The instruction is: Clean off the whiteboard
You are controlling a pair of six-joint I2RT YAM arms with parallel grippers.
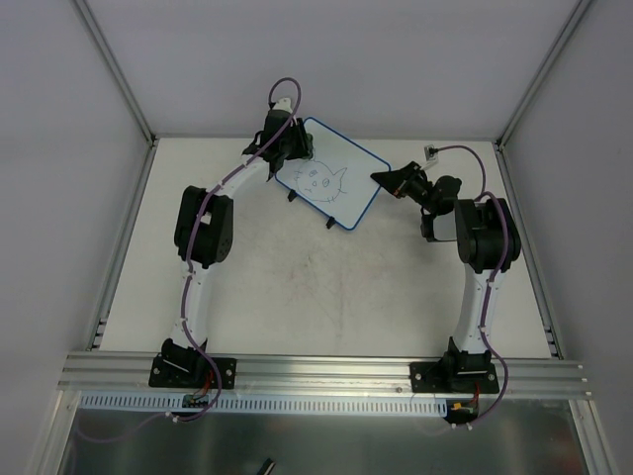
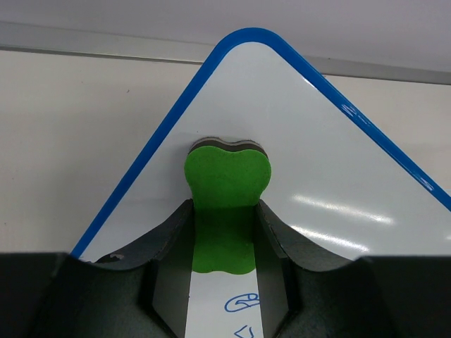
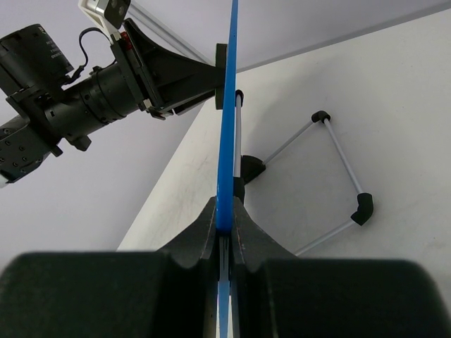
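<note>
left fingers [image 2: 169,271] clamped on green eraser [image 2: 225,197] against whiteboard [image 2: 303,141]; right fingers [image 3: 194,243] pinch its rim; drawing [image 2: 243,304] cropped in wrist view.

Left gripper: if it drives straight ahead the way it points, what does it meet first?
The whiteboard. The left gripper is shut on the green eraser, whose far end already seems to rest against the board's face near a corner, so there is likely no gap left.
</note>
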